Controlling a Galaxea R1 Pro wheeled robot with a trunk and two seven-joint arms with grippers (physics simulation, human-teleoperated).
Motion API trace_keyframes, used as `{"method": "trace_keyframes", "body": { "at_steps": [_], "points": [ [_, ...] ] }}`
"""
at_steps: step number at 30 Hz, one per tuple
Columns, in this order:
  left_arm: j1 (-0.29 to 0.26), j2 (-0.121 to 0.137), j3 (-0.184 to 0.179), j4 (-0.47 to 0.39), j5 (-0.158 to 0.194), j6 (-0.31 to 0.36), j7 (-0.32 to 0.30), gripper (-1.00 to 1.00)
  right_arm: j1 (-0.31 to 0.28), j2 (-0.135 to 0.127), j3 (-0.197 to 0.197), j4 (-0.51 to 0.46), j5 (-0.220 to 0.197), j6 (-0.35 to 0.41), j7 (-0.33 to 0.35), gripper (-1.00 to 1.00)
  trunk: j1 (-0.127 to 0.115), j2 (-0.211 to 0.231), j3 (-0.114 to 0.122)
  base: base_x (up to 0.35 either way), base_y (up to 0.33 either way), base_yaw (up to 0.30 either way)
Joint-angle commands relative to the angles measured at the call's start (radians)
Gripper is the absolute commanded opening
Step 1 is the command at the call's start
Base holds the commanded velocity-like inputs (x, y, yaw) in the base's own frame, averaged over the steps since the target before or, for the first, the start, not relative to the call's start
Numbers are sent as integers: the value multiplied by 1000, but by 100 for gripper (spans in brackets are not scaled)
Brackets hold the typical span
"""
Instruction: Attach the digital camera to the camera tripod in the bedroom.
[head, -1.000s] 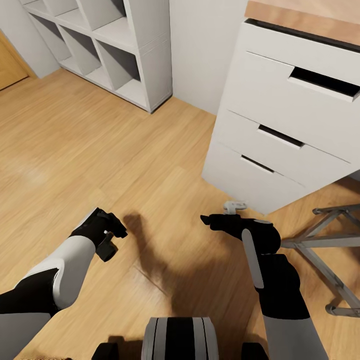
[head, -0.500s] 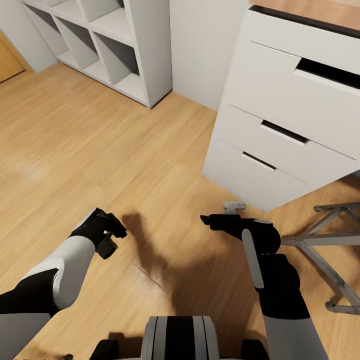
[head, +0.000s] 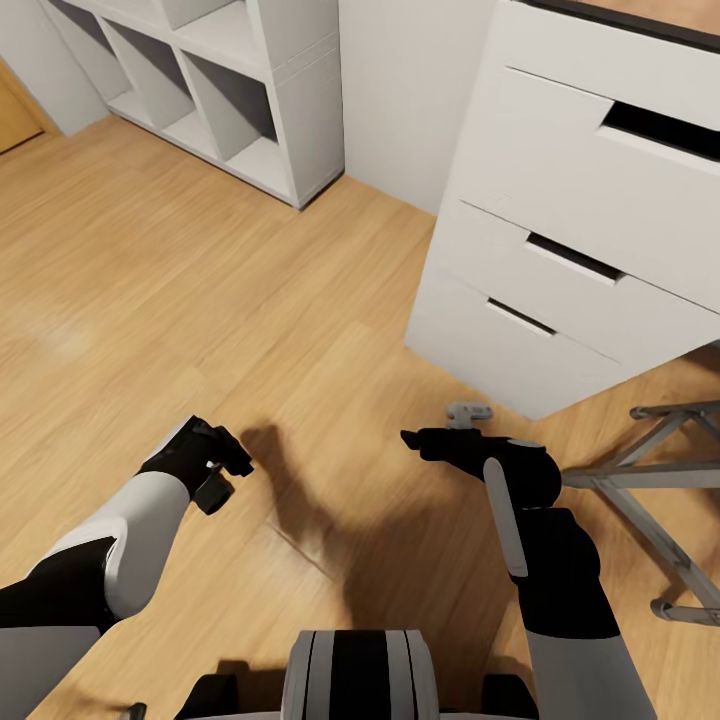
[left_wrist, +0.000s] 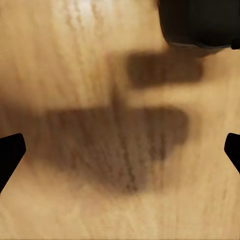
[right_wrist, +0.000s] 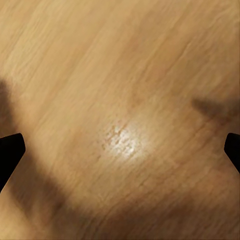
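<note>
The camera tripod is in view at the right. My left gripper (head: 228, 480) hangs low over the light wood plank floor (head: 150, 300) of the bedroom. In the left wrist view the left gripper (left_wrist: 120, 150) is open, its fingertips (left_wrist: 10, 155) far apart over bare planks and shadow. My right gripper (head: 415, 440) points toward the middle of the floor, near the base of the white desk (head: 560, 250). The right wrist view shows the right gripper (right_wrist: 120, 150) open too, with only floor between its fingertips (right_wrist: 10, 150).
White cube shelves (head: 240, 90) stand at the back left against a pale grey wall (head: 400, 90). The desk's drawers are shut. The grey metal camera tripod (head: 650, 490) stands on the floor at the right. My own base (head: 360, 675) is at the bottom.
The whole head view has shifted a little, so the shelves and desk sit higher in the picture: the camera moved. Both arms keep the same pose, both grippers stay open.
</note>
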Motion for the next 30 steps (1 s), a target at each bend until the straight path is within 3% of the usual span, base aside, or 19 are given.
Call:
{"method": "trace_keyframes", "body": {
  "at_steps": [1,30],
  "points": [
    [0,0,2,-1,7,-6,0,100,0,0,-1,-1,-5,4,-1,100,0,0,-1,0,0,0],
    [-1,1,10,-3,5,-6,0,100,-1,0,-1,-1,-5,3,-2,100,0,0,-3,0,0,0]
  ]
}}
